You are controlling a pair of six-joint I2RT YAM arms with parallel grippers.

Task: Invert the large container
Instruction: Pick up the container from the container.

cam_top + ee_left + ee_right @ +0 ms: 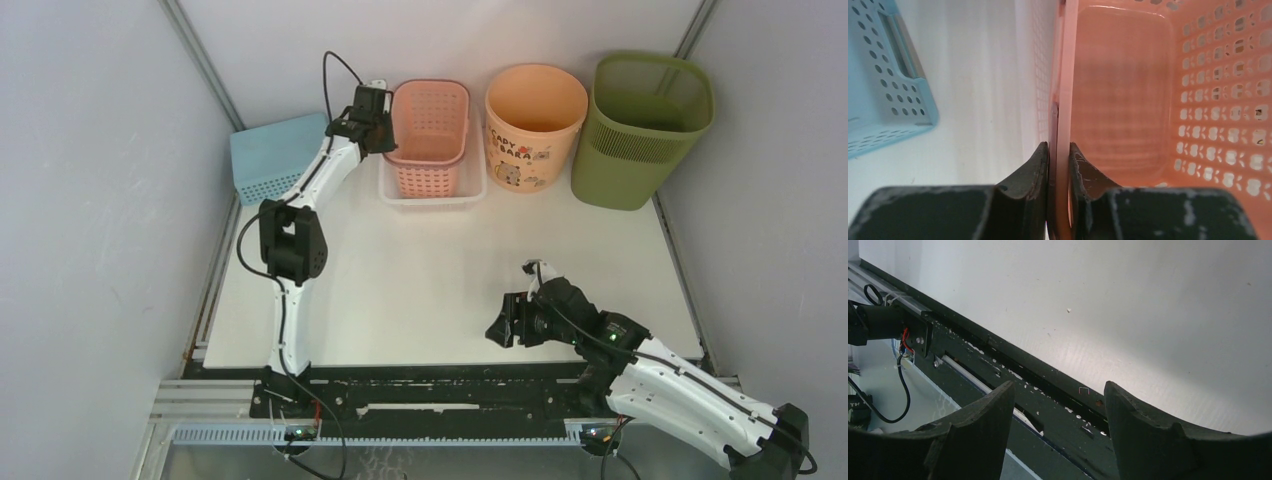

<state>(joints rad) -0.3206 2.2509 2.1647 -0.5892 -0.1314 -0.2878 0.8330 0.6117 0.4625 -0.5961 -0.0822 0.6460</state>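
Observation:
The large container (650, 128), an olive-green bin with a mesh upper band, stands upright at the far right corner of the table, with no gripper near it. My left gripper (385, 127) is at the back of the table, left of centre, shut on the left rim of a pink perforated basket (430, 135). In the left wrist view the two fingers (1040, 162) pinch that thin rim of the pink basket (1123, 95) between them. My right gripper (497, 330) hovers open over the table's near edge, and the right wrist view shows nothing between the jaws of the right gripper (1058, 390).
The pink basket sits inside a white tray (385, 190). A peach bucket (533, 125) with a cartoon print stands between it and the green bin. A light-blue perforated basket (272, 155) (883, 85) lies at the far left. Grey walls close in both sides.

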